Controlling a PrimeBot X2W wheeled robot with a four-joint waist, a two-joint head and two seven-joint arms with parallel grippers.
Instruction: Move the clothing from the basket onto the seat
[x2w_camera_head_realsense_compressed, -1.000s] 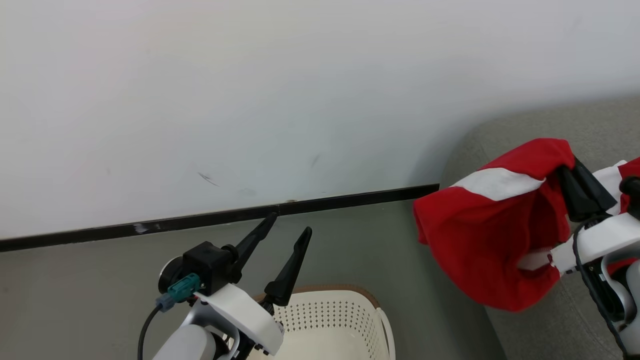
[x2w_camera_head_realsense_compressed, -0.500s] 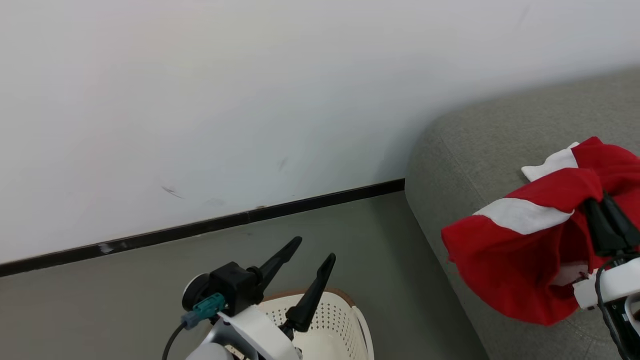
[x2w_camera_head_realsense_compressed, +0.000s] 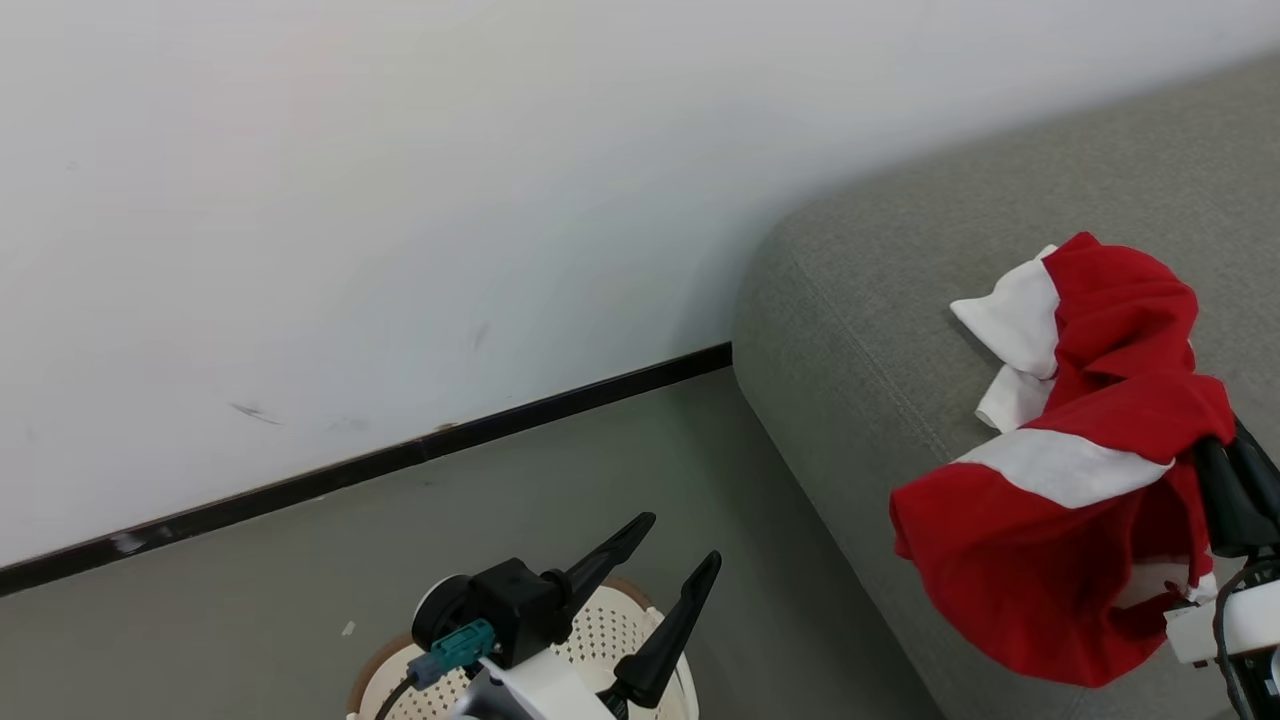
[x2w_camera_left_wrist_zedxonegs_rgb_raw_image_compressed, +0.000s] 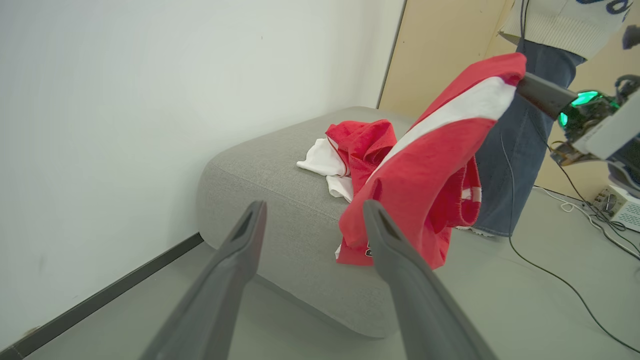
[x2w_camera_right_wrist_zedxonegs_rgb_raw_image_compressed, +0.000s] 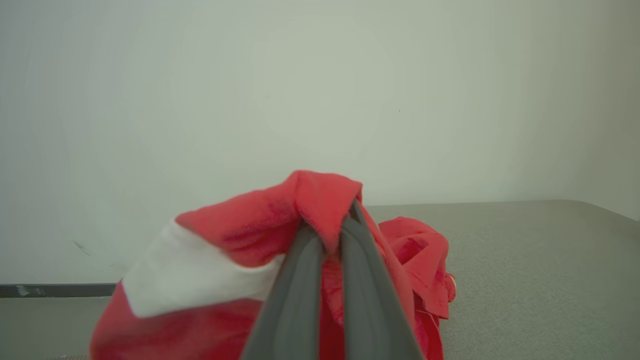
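My right gripper (x2w_camera_head_realsense_compressed: 1222, 470) is shut on a red piece of clothing (x2w_camera_head_realsense_compressed: 1040, 560) with a white stripe. The fabric hangs bunched from the fingers above the near edge of the grey seat (x2w_camera_head_realsense_compressed: 870, 330). In the right wrist view the gripper (x2w_camera_right_wrist_zedxonegs_rgb_raw_image_compressed: 330, 220) pinches a red fold (x2w_camera_right_wrist_zedxonegs_rgb_raw_image_compressed: 225, 250). A second red and white piece (x2w_camera_head_realsense_compressed: 1110, 310) lies crumpled on the seat behind it. My left gripper (x2w_camera_head_realsense_compressed: 682, 537) is open and holds nothing, above the cream basket (x2w_camera_head_realsense_compressed: 620, 640) on the floor. Its fingers (x2w_camera_left_wrist_zedxonegs_rgb_raw_image_compressed: 315, 205) point toward the seat (x2w_camera_left_wrist_zedxonegs_rgb_raw_image_compressed: 280, 185).
A white wall with a dark baseboard (x2w_camera_head_realsense_compressed: 400, 455) runs behind the grey floor. A person in jeans (x2w_camera_left_wrist_zedxonegs_rgb_raw_image_compressed: 520, 135) stands beyond the seat, with cables (x2w_camera_left_wrist_zedxonegs_rgb_raw_image_compressed: 550, 270) and a small device on the floor near them.
The head camera has turned toward the seat. My right gripper has carried the hanging piece from past the seat's side edge to over the cushion. The left gripper stays open.
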